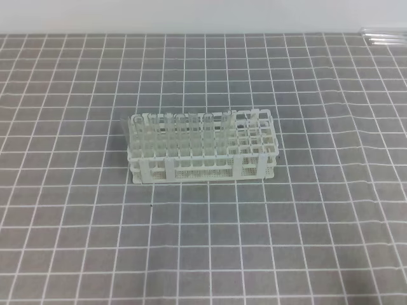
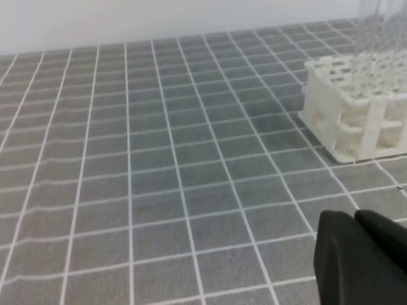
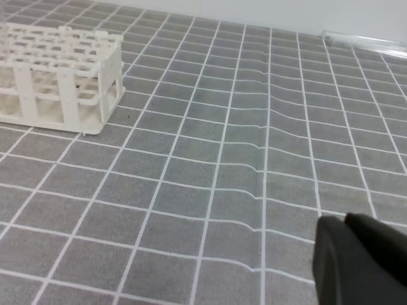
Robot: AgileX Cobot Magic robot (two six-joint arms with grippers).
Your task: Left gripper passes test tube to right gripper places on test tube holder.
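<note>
The white test tube holder (image 1: 191,170) stands in the middle of the grey gridded cloth, with several clear tubes (image 1: 170,132) upright in its left and back holes. More clear test tubes (image 1: 385,35) lie loose at the far right back edge, also seen in the right wrist view (image 3: 364,41). Neither arm shows in the exterior high view. My left gripper (image 2: 355,216) is shut and holds nothing, low over the cloth to the left of the holder (image 2: 343,121). My right gripper (image 3: 345,220) is shut and holds nothing, to the right of the holder (image 3: 63,73).
The cloth (image 1: 203,254) is grey with white grid lines and has a raised crease (image 3: 264,165) running front to back right of the holder. A pale wall (image 1: 191,16) borders the far edge.
</note>
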